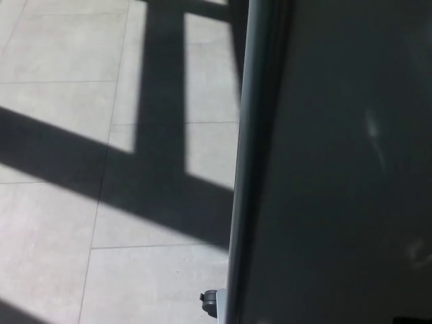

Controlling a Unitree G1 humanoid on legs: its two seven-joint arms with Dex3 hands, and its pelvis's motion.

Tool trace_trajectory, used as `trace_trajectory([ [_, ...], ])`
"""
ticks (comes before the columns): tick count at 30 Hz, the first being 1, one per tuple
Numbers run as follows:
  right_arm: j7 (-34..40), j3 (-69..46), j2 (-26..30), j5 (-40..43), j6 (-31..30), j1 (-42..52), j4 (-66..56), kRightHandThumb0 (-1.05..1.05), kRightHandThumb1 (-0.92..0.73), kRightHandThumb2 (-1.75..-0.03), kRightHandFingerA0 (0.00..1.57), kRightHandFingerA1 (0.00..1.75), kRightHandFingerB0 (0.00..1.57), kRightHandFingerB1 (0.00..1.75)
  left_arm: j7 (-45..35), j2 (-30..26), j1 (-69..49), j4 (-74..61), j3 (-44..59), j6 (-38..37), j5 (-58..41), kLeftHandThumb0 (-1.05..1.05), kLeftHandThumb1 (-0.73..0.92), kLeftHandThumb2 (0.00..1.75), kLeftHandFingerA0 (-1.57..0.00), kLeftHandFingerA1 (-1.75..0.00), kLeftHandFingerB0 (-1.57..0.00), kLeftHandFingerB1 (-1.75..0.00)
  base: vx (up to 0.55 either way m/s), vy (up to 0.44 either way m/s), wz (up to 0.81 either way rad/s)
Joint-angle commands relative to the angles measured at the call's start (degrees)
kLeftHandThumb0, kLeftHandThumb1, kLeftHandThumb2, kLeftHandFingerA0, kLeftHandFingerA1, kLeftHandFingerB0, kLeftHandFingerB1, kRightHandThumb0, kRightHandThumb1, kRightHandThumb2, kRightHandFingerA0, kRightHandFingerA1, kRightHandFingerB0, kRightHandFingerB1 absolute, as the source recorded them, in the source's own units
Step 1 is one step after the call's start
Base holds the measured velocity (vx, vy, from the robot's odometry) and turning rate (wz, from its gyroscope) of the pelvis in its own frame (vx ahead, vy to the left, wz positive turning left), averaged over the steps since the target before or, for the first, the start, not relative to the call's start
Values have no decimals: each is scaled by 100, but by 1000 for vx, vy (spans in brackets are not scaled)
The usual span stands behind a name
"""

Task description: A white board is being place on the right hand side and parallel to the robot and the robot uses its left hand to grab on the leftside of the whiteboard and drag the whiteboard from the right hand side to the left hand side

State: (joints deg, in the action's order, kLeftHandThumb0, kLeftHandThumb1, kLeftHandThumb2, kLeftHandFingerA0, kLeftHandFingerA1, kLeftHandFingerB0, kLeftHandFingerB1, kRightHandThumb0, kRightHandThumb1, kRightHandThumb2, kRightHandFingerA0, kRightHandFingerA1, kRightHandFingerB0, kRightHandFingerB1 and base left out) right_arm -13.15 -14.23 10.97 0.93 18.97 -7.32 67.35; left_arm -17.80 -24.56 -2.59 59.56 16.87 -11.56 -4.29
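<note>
Pale floor tiles (pixel 61 202) fill the left half of the head view, crossed by broad bands of shadow and bright patches of sunlight. Against them, the whiteboard (pixel 337 169) takes up the whole right side of the picture — its face reads dark grey in shade, with a faint smear of reflection high on the right. Its left edge frame (pixel 241 169) runs as a grey strip from the top of the picture down to the bottom, leaning slightly. Low down, just left of that edge, a small black caster (pixel 210 302) shows on the floor.

Neither hand is in view, so nothing can be said of how they stand or whether either has hold of anything; no contact with the board shows.

The drag looks not yet begun, the board sitting on the right. The likely trouble from here is the reach: the left hand must find a narrow frame that lies in deep shade, and a shallow hold there could slip off once pulling starts. A caster turned crosswise might also make the board pivot rather than roll leftward.
</note>
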Motion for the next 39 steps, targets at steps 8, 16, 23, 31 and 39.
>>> trace_trajectory([
  [8, -167, 33, 37, 92, 703, 16, 294, -52, -59, -60, 93, 66, 63, 45, -846, 76, 491, -1411, 363, -158, -776, -28, 62, 63, -26, -36, -23, -32, 0, 0, 0],
  [16, -202, -4, 4, 180, 682, 33, 286, -51, -58, -60, 91, 68, 65, 45, -1157, 140, 1315, -3794, -261, 1742, -1205, -22, 60, 61, -22, -36, -20, -30, 1, 0, 1],
  [23, -243, -51, 28, 230, 692, 36, 303, -52, -58, -60, 93, 68, 64, 45, -1156, 213, 1981, -4492, -1065, 1990, -817, -23, 54, 59, -26, -37, -24, -31, 0, 0, 0],
  [31, -364, -72, 57, 287, 697, 5, 306, -51, -60, -60, 92, 65, 63, 44, -1131, 556, 2804, -4417, -1983, 1971, -421, -26, 32, 87, -7, -50, -6, -48, 0, 0, 0],
  [39, -443, -25, 91, 278, 781, -17, 281, -49, -61, -61, 92, 69, 62, 45, -946, 887, 3466, -4027, -2405, 1878, -80, -55, 39, 66, -25, -41, -8, -32, 0, 1, 1],
])
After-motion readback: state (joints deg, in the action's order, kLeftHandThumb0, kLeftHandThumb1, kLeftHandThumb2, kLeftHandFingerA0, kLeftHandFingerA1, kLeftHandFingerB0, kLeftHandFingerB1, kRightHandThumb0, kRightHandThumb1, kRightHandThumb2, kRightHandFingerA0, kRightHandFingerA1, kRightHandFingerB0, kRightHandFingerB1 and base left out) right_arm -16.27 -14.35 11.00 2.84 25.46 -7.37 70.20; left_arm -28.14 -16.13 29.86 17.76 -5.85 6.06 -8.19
